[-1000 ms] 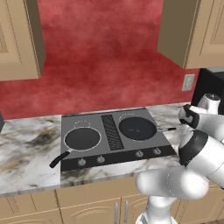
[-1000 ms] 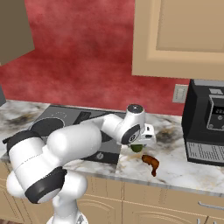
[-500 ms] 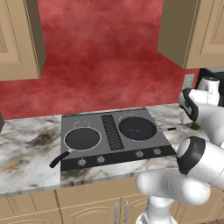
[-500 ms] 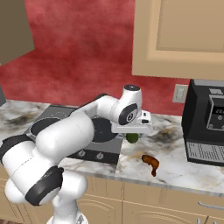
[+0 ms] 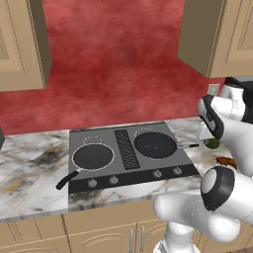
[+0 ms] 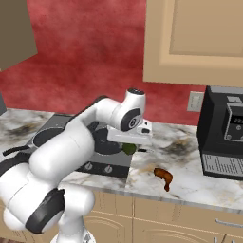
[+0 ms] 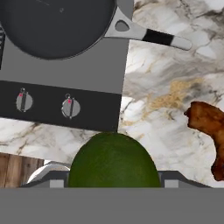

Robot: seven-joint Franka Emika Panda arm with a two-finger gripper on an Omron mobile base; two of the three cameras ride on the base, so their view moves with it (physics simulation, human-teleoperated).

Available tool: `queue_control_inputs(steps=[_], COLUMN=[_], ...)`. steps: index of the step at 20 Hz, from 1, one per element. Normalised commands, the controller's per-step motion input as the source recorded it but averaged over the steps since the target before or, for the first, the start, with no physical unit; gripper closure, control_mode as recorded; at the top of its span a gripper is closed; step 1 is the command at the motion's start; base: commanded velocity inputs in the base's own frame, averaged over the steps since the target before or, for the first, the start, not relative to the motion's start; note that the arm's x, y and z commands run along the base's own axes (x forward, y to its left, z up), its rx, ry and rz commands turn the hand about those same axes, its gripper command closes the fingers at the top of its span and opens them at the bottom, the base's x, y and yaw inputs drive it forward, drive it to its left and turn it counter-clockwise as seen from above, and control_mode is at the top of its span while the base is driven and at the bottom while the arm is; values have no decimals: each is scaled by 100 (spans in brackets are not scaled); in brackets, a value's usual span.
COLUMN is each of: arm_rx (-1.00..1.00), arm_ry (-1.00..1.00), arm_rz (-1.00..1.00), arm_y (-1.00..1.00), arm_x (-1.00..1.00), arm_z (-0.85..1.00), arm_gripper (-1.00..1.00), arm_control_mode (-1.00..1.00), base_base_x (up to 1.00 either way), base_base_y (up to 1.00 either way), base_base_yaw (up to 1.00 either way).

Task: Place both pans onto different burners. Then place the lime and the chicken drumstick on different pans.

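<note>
Your pincer [image 6: 129,146] is closed on the lime [image 7: 113,161] and holds it raised off the tabletop [image 7: 162,100], free to travel over a pan rim. Just beyond the pincer, on the tabletop to one side, lies the chicken drumstick [image 7: 210,131], not yet picked up. Ahead sits the nearer pan [image 7: 54,24] on its burner, handle pointing out over the tabletop; judge it the likely drop point. Farthest from your pincer, the second pan [image 5: 92,157] occupies the other burner.

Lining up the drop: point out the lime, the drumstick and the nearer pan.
lime [image 7: 113,161], hand view, middle of its green skin.
drumstick [image 6: 163,175], right base view, its thick middle.
nearer pan [image 5: 155,143], left base view, its dark floor.
</note>
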Motion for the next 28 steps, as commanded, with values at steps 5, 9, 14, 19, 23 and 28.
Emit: queue_control_inputs(steps=[5, 9, 14, 19, 23, 28], arm_rx=[0, 0, 0, 0, 0, 0], arm_ry=[0, 0, 0, 3, 6, 11], arm_rz=[0, 0, 0, 0, 0, 2], arm_y=[89, 94, 94, 97, 97, 92], arm_x=[0, 0, 3, 12, 22, 36], arm_z=[0, 3, 1, 0, 0, 0], arm_gripper=[100, 100, 100, 100, 100, 100], arm_control_mode=[-100, -100, -100, -100, -100, -100], base_base_x=[0, 0, 0, 0, 0, 0], base_base_y=[0, 0, 0, 0, 0, 0], base_base_yaw=[0, 0, 0, 0, 0, 0])
